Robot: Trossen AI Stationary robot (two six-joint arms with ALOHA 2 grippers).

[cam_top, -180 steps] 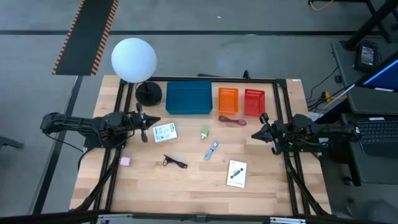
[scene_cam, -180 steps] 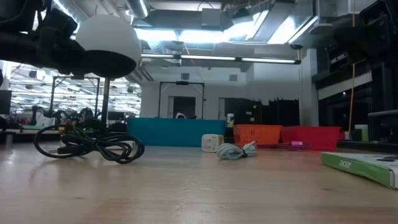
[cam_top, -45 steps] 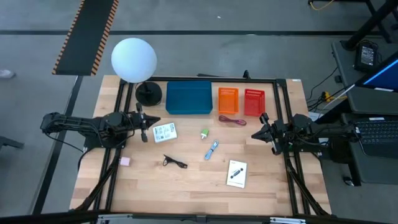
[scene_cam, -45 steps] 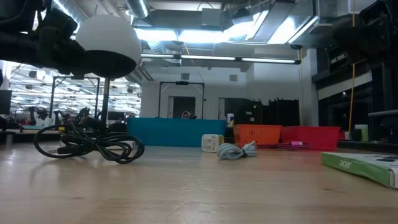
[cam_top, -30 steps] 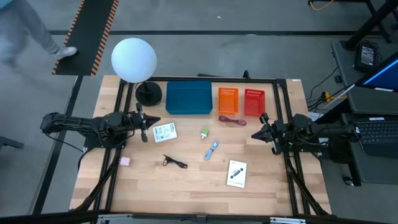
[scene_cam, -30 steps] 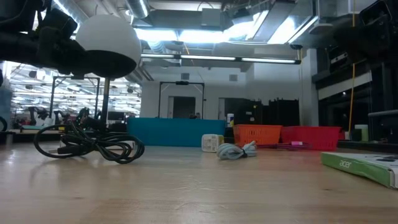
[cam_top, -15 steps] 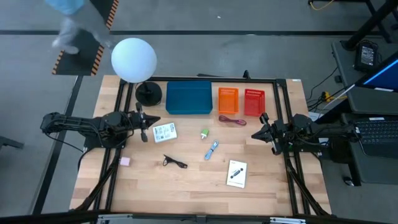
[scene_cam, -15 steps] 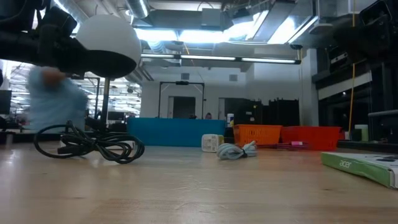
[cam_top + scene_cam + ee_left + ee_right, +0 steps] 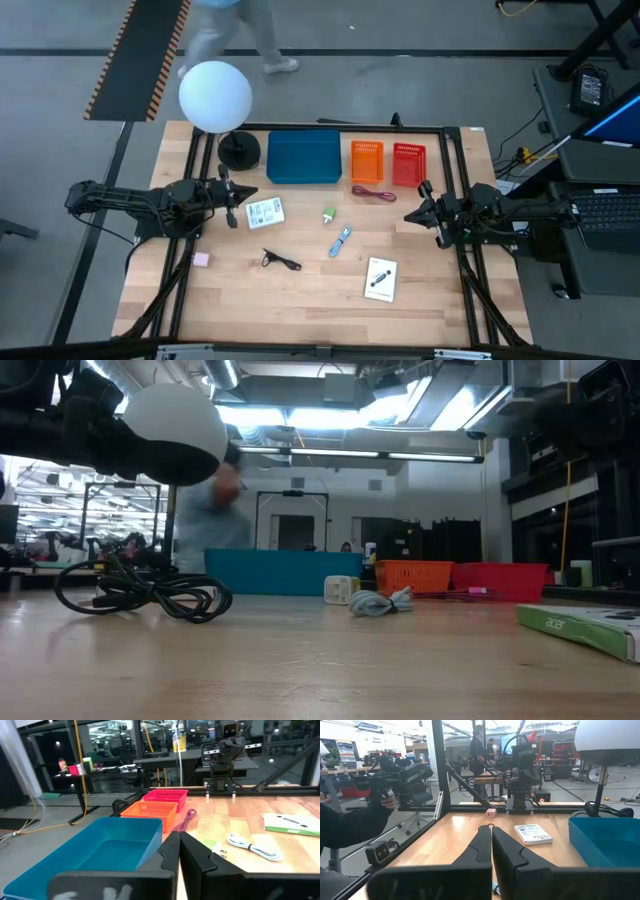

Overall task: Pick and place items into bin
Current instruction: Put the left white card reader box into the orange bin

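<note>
Seven loose items lie flat on the wooden table: a white printed box [image 9: 264, 212] just right of my left gripper [image 9: 238, 203], a white and green box near the front, a green lump [image 9: 328, 214], a tied blue-white cable [image 9: 340, 241], a black cable piece [image 9: 280, 260], a red cord [image 9: 373, 193] and a pink block [image 9: 200, 259]. My left gripper [image 9: 179, 845] is shut and hovers at the table's left. My right gripper [image 9: 413, 212] is shut too [image 9: 491, 837], at the table's right, below the red cord. Neither touches anything.
A blue bin [image 9: 304, 158], an orange basket [image 9: 366, 161] and a red basket [image 9: 408, 165] stand along the far edge. A white globe lamp [image 9: 215, 96] on a black base [image 9: 239, 150] stands at the far left corner. A person [image 9: 240, 30] walks beyond the far edge.
Both arms have kept still and no item has moved. A person has walked past beyond the table's far edge, from the left toward the right.
</note>
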